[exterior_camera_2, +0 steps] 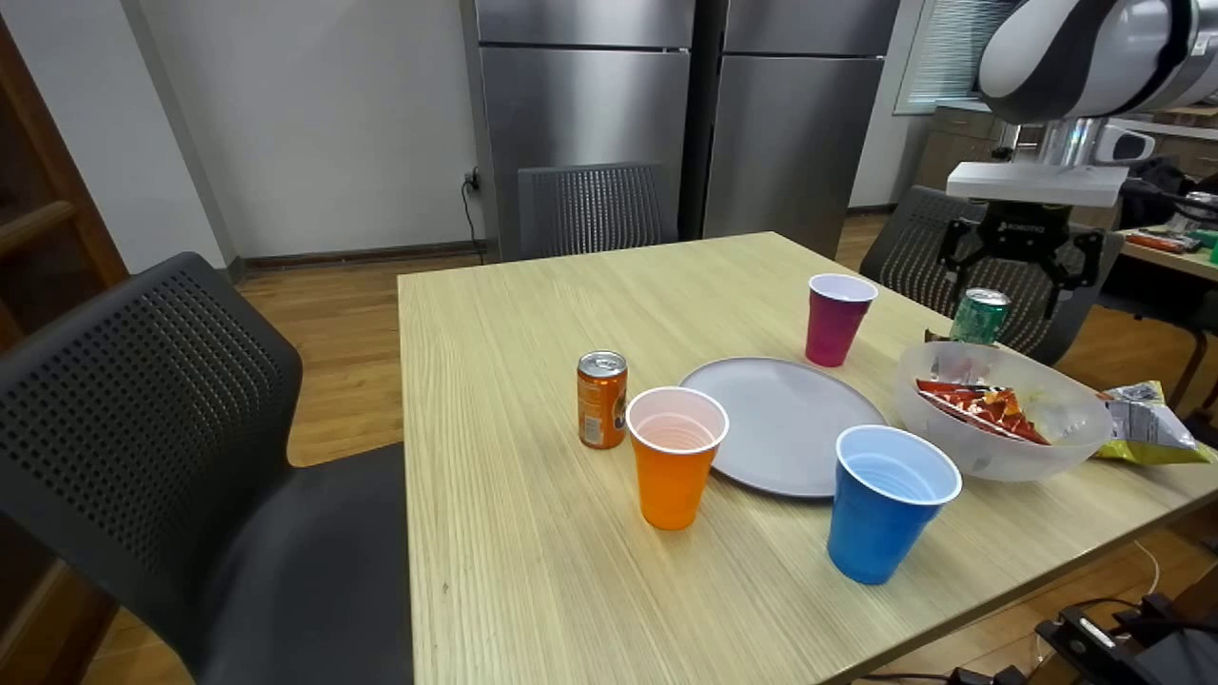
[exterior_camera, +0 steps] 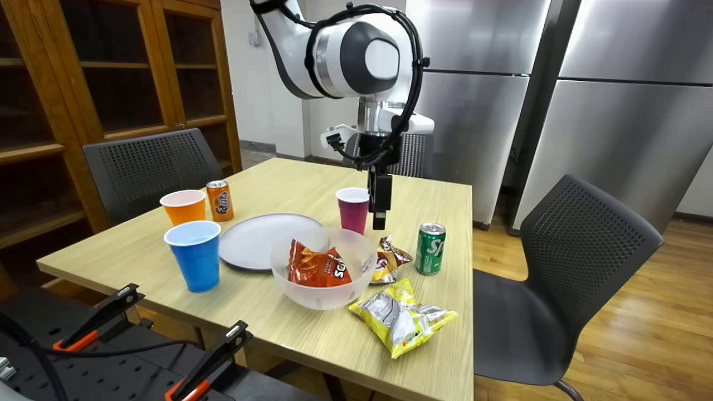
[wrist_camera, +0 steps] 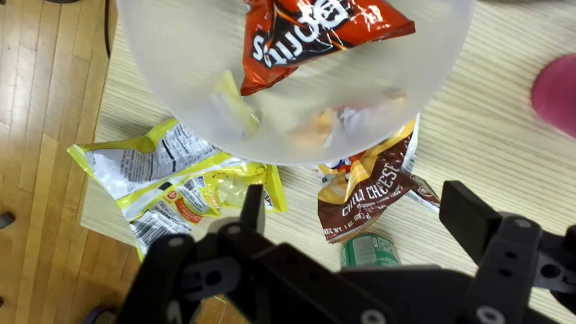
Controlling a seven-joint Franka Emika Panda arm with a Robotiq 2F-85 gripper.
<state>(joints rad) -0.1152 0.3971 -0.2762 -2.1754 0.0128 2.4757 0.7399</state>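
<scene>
My gripper (wrist_camera: 353, 195) is open and empty, pointing down above the table. It also shows in both exterior views (exterior_camera: 380, 214) (exterior_camera_2: 1004, 303). Between its fingers in the wrist view, lower down, lie a brown and yellow chili cheese chip bag (wrist_camera: 364, 202) and a green Sprite can (wrist_camera: 369, 251), partly hidden by the gripper. The can stands upright in an exterior view (exterior_camera: 430, 249). A translucent bowl (exterior_camera: 323, 299) holds a red Doritos bag (wrist_camera: 310, 36). The chili cheese bag lies beside the bowl, partly behind it. A yellow bag (exterior_camera: 401, 317) lies near the table corner.
A grey plate (exterior_camera: 250, 239) lies beside the bowl. A purple cup (exterior_camera: 353, 211), an orange cup (exterior_camera_2: 671, 476), a blue cup (exterior_camera_2: 880, 523) and an orange Fanta can (exterior_camera_2: 601, 404) stand around it. Black chairs (exterior_camera: 585, 267) surround the table (exterior_camera_2: 533, 571).
</scene>
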